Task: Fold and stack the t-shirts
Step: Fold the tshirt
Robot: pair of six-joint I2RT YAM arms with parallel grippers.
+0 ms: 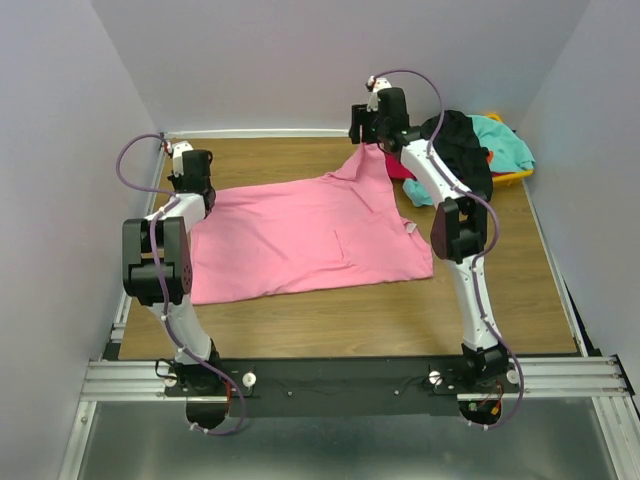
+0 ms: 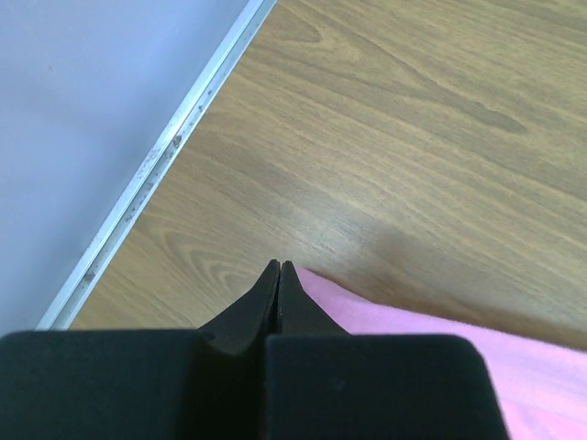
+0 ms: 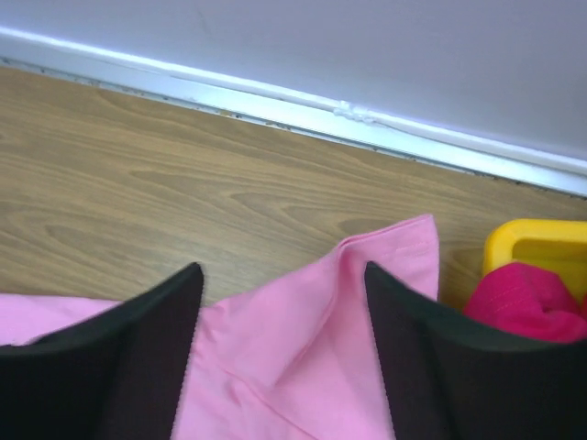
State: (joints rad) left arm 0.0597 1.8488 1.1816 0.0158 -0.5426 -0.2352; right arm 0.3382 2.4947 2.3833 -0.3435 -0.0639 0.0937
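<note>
**Pink shirt spread out, both grippers at its far edge**

The left gripper (image 2: pixel 278 271) has its jaws pressed together with no gap. In the left wrist view the edge of the pink t-shirt (image 1: pixel 310 235) begins right at the tips, but I cannot tell whether any cloth is pinched between them. The right gripper (image 3: pixel 282 275) is spread wide. Its fingers (image 3: pixel 138 357) straddle a rumpled rise of the same shirt and do not clamp it.

In the top view the shirt lies mostly flat across the middle of the table (image 1: pixel 350 325). The left gripper is at its upper-left corner and the right gripper at a peaked corner in the upper centre. At the upper right a yellow bin (image 1: pixel 512 178) holds the waiting shirts, with a black t-shirt (image 1: pixel 460 140), a teal t-shirt (image 1: pixel 508 142) and a magenta t-shirt (image 3: pixel 523 293) showing.

This looks like the start of the first fold, with nothing stacked yet. The next move likely calls for the right jaws to close on the raised corner. Both arms would then lift together and carry the far edge toward the bottom of the frame, keeping the cloth taut enough not to bunch.
</note>
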